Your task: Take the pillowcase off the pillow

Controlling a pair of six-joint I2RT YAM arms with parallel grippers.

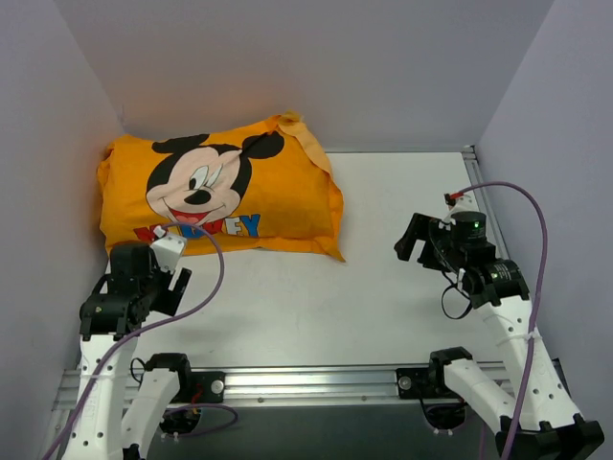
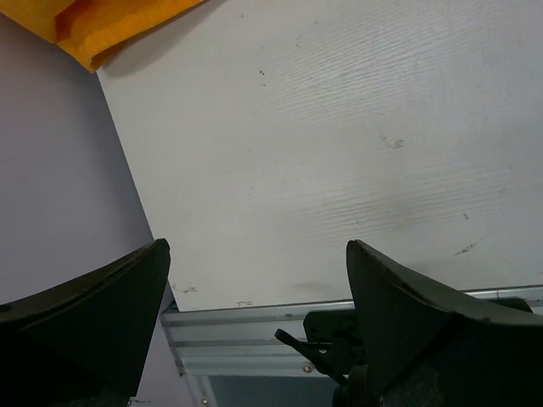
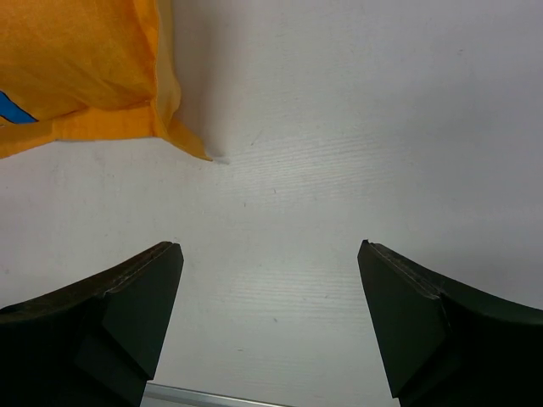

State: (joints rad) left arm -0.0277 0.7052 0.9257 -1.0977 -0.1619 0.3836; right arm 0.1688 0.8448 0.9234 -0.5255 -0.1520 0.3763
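Near edge: silver aluminium rail (image 1: 316, 383) across the front of the table, carrying both arm bases.
Left gripper (image 1: 170, 287): black two-finger gripper at the near left, just in front of the cover's near edge and not touching it; jaws spread wide in the left wrist view (image 2: 254, 314), with only bare table and rail between them.
Right gripper (image 1: 414, 240): black, on the right side, well apart from the cover; jaws spread wide in the right wrist view (image 3: 267, 322), over bare table, pinching nothing.
Table: flat white top (image 1: 383, 287), faintly scuffed.
Pillowcase: large orange-yellow fabric pillowcase (image 1: 259, 192) with a black, white and red cartoon mouse face and coloured letters, lying face up at the far left of the table against the left wall; its near right corner reaches into the right wrist view (image 3: 76, 68), and another corner shows at the top left of the left wrist view (image 2: 110, 25).
Pillow: hidden inside the pillowcase, seen only as its plump bulk.
Surround: pale lavender walls (image 1: 57, 96) on the left, right and far sides.
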